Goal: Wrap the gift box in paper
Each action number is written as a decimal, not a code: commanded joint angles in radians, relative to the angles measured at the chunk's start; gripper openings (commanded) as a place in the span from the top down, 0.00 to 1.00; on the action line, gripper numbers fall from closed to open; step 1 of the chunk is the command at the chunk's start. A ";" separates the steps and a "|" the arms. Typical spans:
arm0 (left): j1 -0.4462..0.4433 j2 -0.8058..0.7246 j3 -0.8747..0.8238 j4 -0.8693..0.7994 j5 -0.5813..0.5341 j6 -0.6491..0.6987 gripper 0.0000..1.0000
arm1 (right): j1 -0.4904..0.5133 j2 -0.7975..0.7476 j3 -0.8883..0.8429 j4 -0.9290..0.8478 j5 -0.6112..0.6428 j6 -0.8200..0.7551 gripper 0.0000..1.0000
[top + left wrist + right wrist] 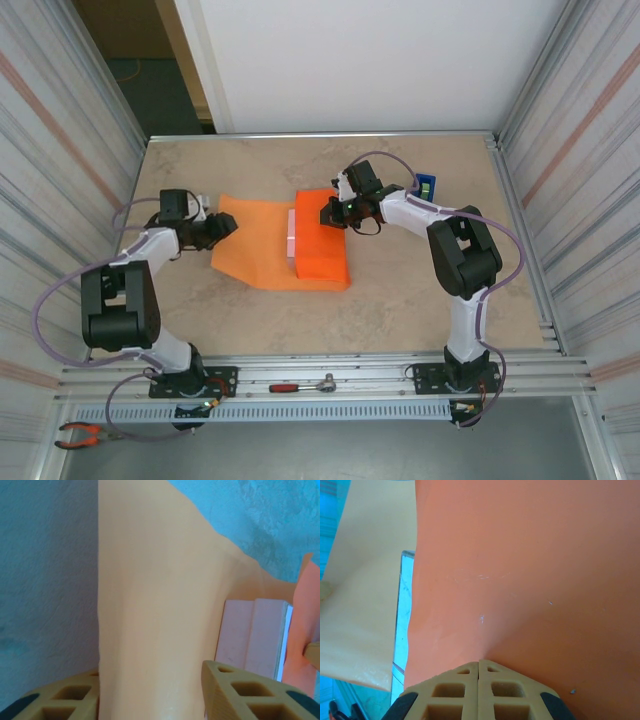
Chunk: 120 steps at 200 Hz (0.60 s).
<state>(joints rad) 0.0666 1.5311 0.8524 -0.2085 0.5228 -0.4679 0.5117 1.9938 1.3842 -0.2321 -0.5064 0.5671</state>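
Orange thin paper sheet [255, 252] flopped half over pale pink flat gift box [291, 238], right end effector [479, 662] pressing on paper, left end effector [150, 670] apart

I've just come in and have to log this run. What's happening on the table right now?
Two arms are wrapping a small pink gift box in orange paper. The right gripper is shut and pressing on the paper's right flap, which is folded over most of the box. The left gripper straddles the paper's left part, jaws apart and not yet gripping. A strip of the box shows uncovered between the two.
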 commanded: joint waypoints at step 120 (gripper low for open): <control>-0.025 -0.196 -0.050 -0.140 -0.033 0.065 1.00 | 0.027 0.070 -0.064 -0.049 0.019 0.002 1.00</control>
<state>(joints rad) 0.0711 1.4014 0.8112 -0.3222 0.4633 -0.4381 0.5117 1.9934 1.3811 -0.2279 -0.5087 0.5671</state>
